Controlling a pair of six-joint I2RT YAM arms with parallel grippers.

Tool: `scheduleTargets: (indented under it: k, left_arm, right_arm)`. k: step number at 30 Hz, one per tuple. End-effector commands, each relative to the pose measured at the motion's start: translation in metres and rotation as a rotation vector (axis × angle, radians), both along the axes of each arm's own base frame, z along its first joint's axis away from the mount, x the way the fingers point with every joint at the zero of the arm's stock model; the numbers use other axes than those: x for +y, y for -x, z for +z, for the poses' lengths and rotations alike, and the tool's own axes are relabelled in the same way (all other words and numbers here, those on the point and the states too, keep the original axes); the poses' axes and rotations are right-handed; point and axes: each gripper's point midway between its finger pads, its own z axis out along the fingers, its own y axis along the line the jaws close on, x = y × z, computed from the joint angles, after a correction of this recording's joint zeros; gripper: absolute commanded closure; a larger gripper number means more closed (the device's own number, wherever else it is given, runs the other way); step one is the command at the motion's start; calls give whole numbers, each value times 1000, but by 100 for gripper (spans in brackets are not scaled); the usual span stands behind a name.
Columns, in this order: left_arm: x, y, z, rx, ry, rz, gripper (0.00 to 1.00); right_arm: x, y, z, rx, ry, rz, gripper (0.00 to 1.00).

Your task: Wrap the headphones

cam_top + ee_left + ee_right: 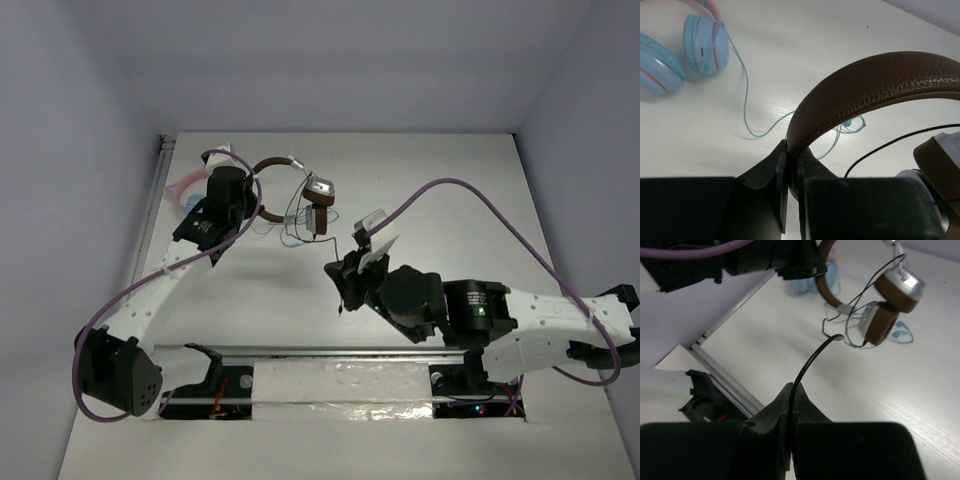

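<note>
Both holds set: my left pincer (791, 167) clamps the brown-banded silver headphones (875, 85), right pincer (791, 395) pinches their thin black cable (809, 362); winding looks undone.

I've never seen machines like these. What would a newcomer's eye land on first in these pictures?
The left gripper is shut on the brown headband of the headphones, toward the far left of the white table. Nearer the middle, the right gripper pinches their thin black cable. Pink-and-blue headphones lie by the far-left edge, with a teal earbud wire trailing beside them.

Headphones (880, 82) in left tool (792, 159)
</note>
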Motion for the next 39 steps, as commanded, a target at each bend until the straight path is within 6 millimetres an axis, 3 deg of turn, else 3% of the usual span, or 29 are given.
scheduleTargets:
  k: [1, 5, 9, 13, 15, 22, 30, 33, 38, 39]
  left_arm:
    - [11, 8, 23, -81, -13, 13, 100]
    - [5, 22, 16, -66, -40, -39, 100]
    - [-10, 36, 7, -38, -79, -119, 100]
    - [-16, 48, -6, -3, -134, -174, 100]
    - [-16, 53, -7, -4, -140, -196, 100]
    - [-32, 68, -15, 15, -115, -325, 100]
    - [-64, 84, 12, -24, 9, -493, 100]
    - [-73, 88, 27, -49, 55, -536, 100]
    - [-82, 90, 35, -59, 123, -617, 100]
    - [-83, 90, 36, -59, 141, -624, 100]
  right_arm:
    - [-23, -22, 18, -81, 51, -73, 100]
    - [-36, -46, 25, -127, 65, -157, 100]
    - [-42, -79, 23, -180, 133, -255, 100]
    - [-50, -111, 37, -225, 96, -314, 100]
    - [-57, -128, 35, -242, 105, -349, 100]
    - [-63, -164, 37, -295, 87, -362, 100]
    - [-69, -196, 4, -260, 67, -388, 100]
    - [-70, -200, -11, -227, 32, -380, 100]
    - [-83, -201, -36, -177, -5, -379, 100]
    - [-84, -200, -49, -151, -11, -370, 100]
